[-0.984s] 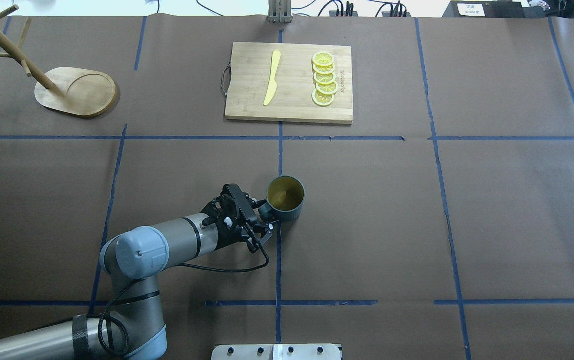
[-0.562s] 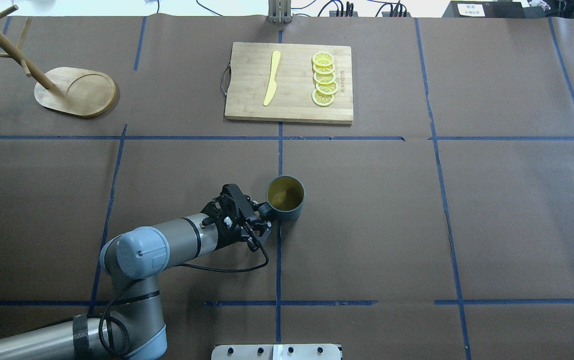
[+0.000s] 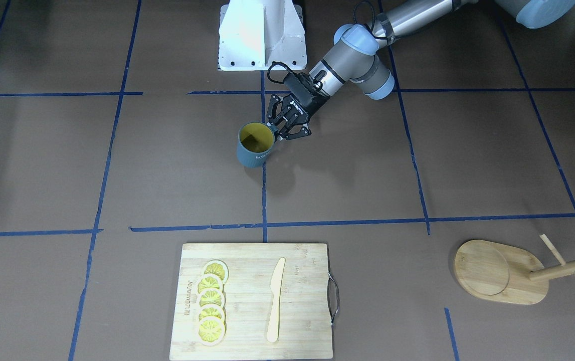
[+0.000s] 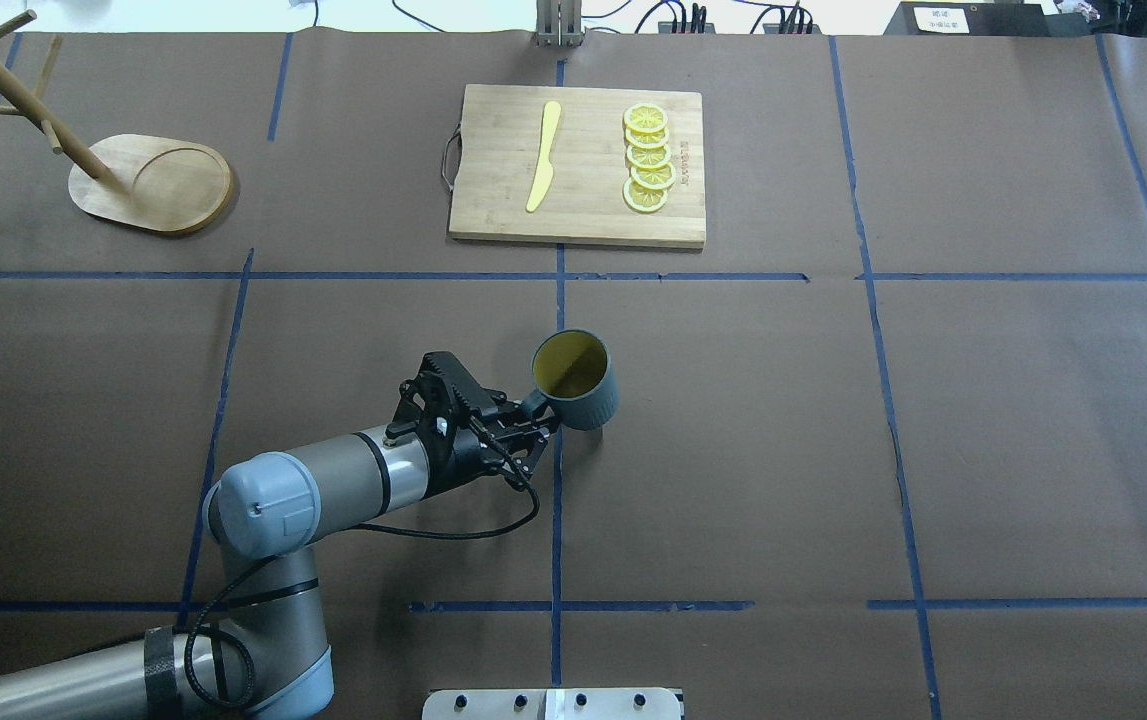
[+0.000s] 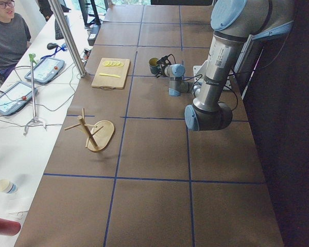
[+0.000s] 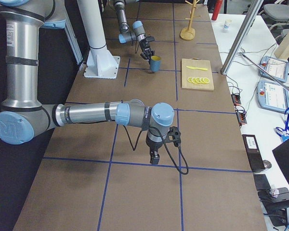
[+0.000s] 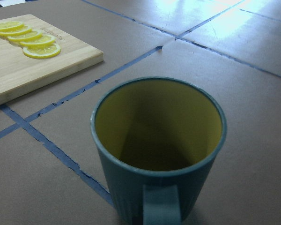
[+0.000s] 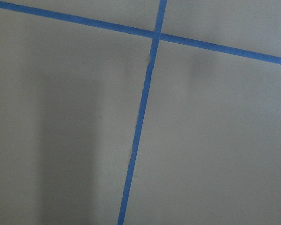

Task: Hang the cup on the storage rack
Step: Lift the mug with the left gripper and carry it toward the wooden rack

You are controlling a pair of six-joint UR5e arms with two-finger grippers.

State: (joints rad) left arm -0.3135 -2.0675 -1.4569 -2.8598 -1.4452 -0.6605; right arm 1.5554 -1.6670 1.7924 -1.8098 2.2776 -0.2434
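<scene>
The cup (image 4: 588, 398) is dark blue-grey with a yellow inside. It hangs just above the table near the middle, tilted, with its handle toward my left gripper (image 4: 534, 410). The left gripper is shut on the handle. The cup also shows in the front view (image 3: 253, 150) and fills the left wrist view (image 7: 159, 140). The storage rack (image 4: 158, 185), a bamboo mug tree with an oval base, stands at the far left and is bare; it also shows in the front view (image 3: 498, 273). My right gripper (image 6: 154, 158) points down over bare table; it is open.
A wooden cutting board (image 4: 493, 200) with a metal handle lies at the far middle. It carries a yellow knife (image 4: 543, 155) and several lemon slices (image 4: 648, 160). Blue tape lines cross the brown table cover. An operator sits beyond the table's far side.
My left gripper has risen a little with the cup's handle in it. The cup has left the table and tipped. The rack and board have not moved.
</scene>
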